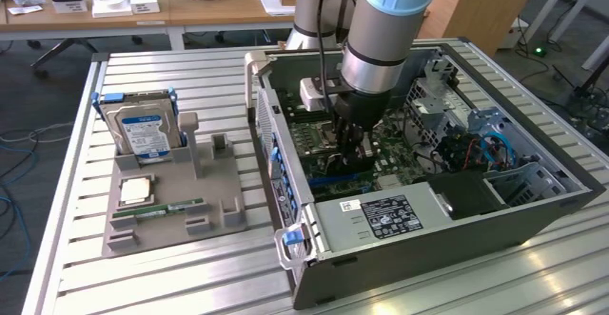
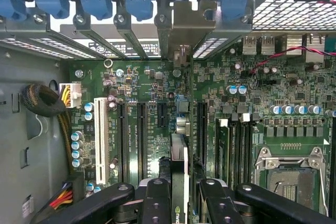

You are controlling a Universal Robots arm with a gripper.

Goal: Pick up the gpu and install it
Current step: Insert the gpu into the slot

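Gripper (image 1: 351, 151) clamps the gpu (image 2: 179, 161) edge-on, jaws narrow, card hanging just below it inside the case (image 1: 457, 251). Its long axis runs along the slots (image 2: 142, 135), bracket (image 2: 185, 24) toward the rear

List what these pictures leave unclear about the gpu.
1. The slot under the gpu: wrist view, hidden by the card's own edge and the gripper.
2. Whether it is seated: exterior view, gripper blocks the card.
3. Text on the power supply label: exterior view, too small.
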